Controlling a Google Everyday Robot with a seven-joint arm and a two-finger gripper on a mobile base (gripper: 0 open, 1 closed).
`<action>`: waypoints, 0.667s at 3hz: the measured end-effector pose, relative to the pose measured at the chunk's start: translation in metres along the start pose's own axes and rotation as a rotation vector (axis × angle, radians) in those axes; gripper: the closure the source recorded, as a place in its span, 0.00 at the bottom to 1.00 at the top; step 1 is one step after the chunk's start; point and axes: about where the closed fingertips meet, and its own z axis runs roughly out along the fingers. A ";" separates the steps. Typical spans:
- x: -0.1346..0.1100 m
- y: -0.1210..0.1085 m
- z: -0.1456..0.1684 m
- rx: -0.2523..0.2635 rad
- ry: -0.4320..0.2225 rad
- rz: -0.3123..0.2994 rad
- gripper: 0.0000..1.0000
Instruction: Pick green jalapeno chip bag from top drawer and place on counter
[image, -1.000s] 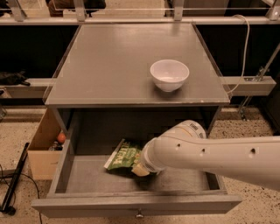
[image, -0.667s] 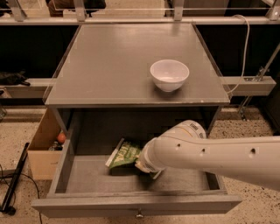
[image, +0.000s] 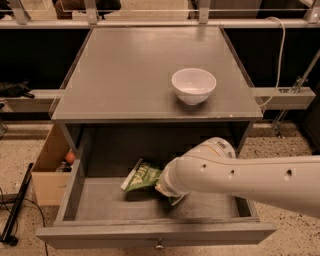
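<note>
The counter (image: 130, 75), a broad grey cabinet top, fills the far and middle part of the scene. Below it the top drawer (image: 150, 235) stands pulled out toward the near side, its grey floor in plain sight. A thick white robot arm (image: 250, 180) reaches in from the right and dips into the drawer's middle. Left of the cabinet a brown cardboard box (image: 47, 175) sits on the speckled floor, just beside the drawer's left wall. A white bowl (image: 193, 86) stands upright on the counter, right of centre and toward its near edge. The green jalapeno chip bag (image: 141, 176) lies inside the drawer, left of centre and toward the back, its right end tucked under the arm's tip. The gripper (image: 164, 187) is down in the drawer at that end of the bag, hidden by the arm's wrist; whether it is clamped on the bag cannot be told. A small metal knob (image: 159, 245) marks the middle of the drawer front.
</note>
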 end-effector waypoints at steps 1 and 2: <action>0.000 0.000 0.000 0.000 0.000 -0.001 1.00; 0.002 0.005 -0.024 0.001 0.026 -0.042 1.00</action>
